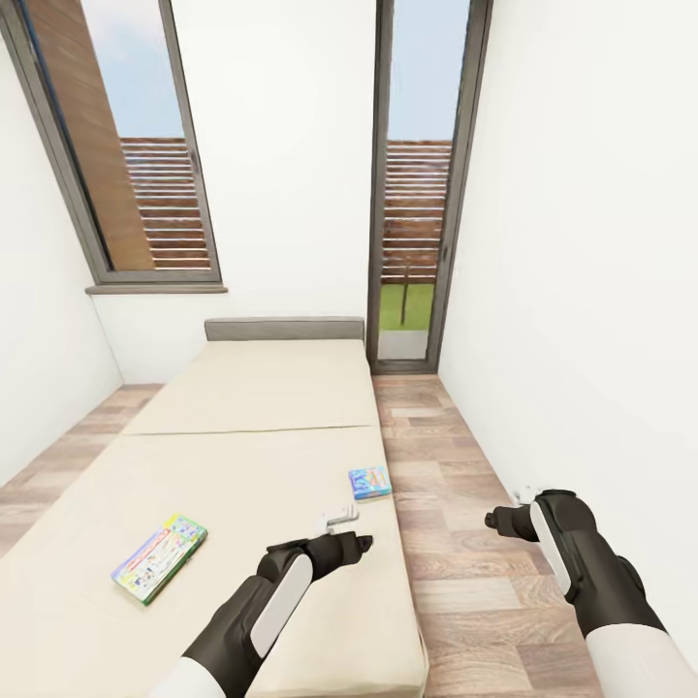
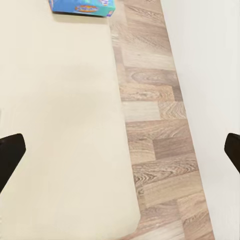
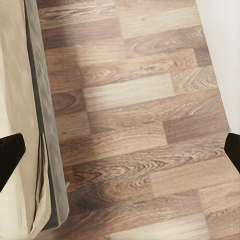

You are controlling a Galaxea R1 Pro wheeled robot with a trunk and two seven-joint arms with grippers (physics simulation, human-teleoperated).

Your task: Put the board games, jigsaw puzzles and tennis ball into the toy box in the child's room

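Observation:
Two board games lie on the bed's beige mattress (image 1: 242,407). The smaller blue one (image 1: 370,481) sits near the right edge, and the green-edged one (image 1: 159,557) lies to the left. My left gripper (image 1: 341,518) hovers open over the mattress, just short of the blue board game (image 2: 82,6), with its dark fingertips (image 2: 10,155) far apart. My right gripper (image 1: 522,495) hangs open above the wood floor beside the bed, holding nothing. The table, toy box, jigsaw puzzles and tennis ball are out of view.
A strip of wood-plank floor (image 1: 456,543) runs between the bed's grey frame (image 3: 45,115) and the white right wall (image 1: 582,291). A glass door (image 1: 417,194) and a window (image 1: 126,145) stand beyond the grey headboard (image 1: 283,329).

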